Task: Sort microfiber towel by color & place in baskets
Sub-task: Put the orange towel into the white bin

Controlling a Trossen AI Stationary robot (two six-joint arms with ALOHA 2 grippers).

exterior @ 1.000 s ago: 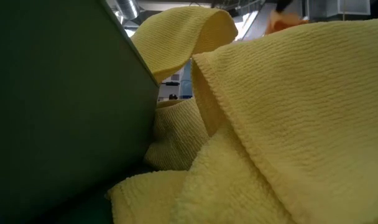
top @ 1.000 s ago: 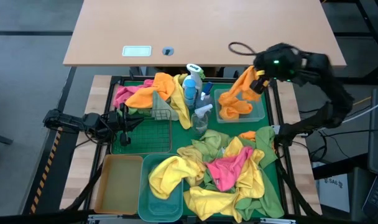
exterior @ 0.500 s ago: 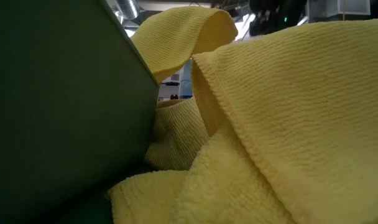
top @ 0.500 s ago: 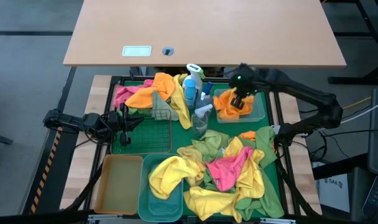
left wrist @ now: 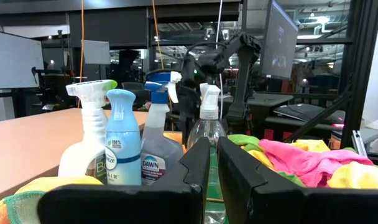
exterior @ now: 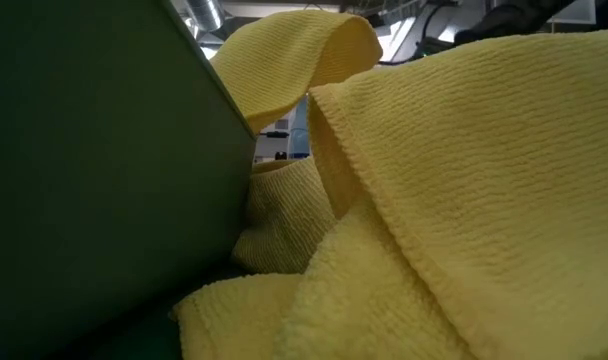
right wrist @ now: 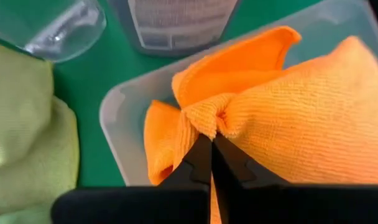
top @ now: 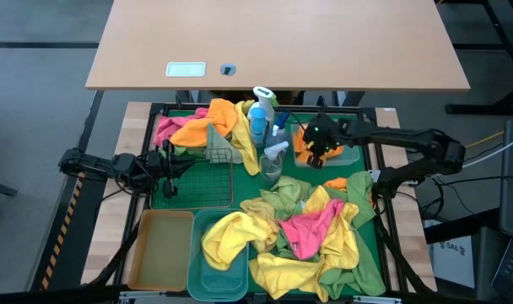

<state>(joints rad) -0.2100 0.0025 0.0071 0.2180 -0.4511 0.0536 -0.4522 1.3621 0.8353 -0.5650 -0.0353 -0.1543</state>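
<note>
1. The right gripper (top: 317,145) has come down from high above the far right corner into the clear basket (top: 351,154), carrying the orange towel (right wrist: 288,124) with it.
2. Its fingers are pressed together, pinching a fold of that towel, which now lies bunched inside the basket.
3. This towel looks ready for release.
4. The left gripper (left wrist: 212,163) waits at the left by the wire basket (top: 197,173), fingers nearly together, holding nothing.
5. The mixed pile (top: 311,232) at near right awaits sorting.

Even bright overhead light, soft shadows; low view's near cloth blurred.
</note>
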